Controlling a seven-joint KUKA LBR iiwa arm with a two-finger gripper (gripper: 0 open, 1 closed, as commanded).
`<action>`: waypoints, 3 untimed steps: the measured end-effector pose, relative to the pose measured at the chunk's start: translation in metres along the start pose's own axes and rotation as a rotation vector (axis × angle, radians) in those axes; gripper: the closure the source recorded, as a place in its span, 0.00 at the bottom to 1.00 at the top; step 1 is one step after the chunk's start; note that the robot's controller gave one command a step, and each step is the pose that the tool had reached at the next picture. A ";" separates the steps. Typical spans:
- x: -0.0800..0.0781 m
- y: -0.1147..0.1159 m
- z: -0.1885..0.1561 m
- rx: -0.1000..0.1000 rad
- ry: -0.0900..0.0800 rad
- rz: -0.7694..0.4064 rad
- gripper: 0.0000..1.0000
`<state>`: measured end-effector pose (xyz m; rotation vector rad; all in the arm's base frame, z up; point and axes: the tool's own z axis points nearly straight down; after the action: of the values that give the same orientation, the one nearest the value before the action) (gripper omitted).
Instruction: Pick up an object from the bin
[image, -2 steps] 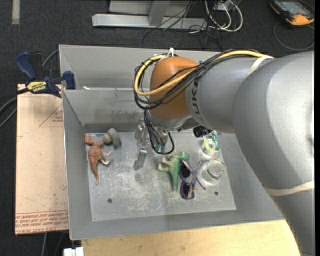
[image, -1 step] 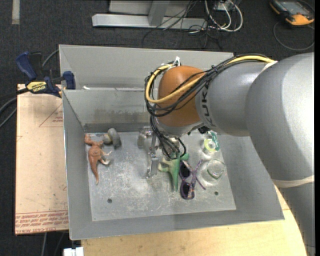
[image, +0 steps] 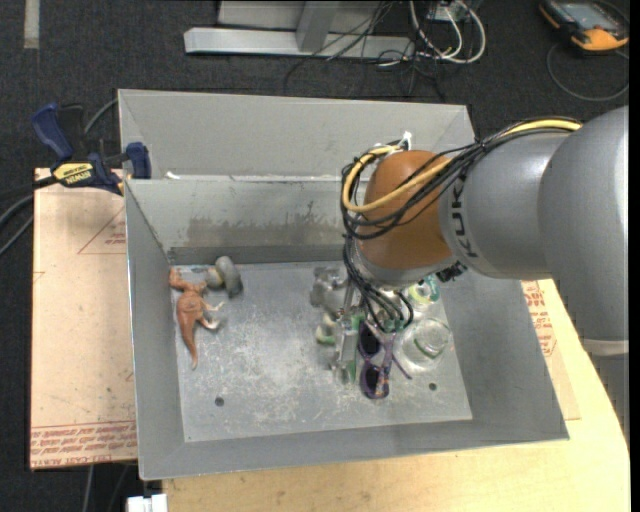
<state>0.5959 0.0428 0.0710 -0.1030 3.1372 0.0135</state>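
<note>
My gripper (image: 338, 325) hangs low over the bin floor, right of the middle, below the orange wrist cover. A pair of dark purple sunglasses (image: 376, 375) lies just to its right, partly under the cables. A clear round plastic piece (image: 431, 341) sits further right. Behind that, a small green and white thing (image: 428, 292) peeks out from under the wrist. Whether anything is in the gripper's grasp is hidden.
An orange toy dinosaur (image: 190, 306) lies along the left side of the bin floor, with a small grey rounded thing (image: 227, 276) by its head. The arm and its cables cover the right back part of the bin.
</note>
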 end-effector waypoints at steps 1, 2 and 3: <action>-0.007 -0.022 0.000 0.000 -0.004 -0.256 1.00; -0.007 -0.022 0.001 0.000 -0.003 -0.257 1.00; 0.004 -0.023 -0.108 -0.001 -0.007 -0.278 1.00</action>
<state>0.5929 0.0186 0.1788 -0.5357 3.0846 0.0142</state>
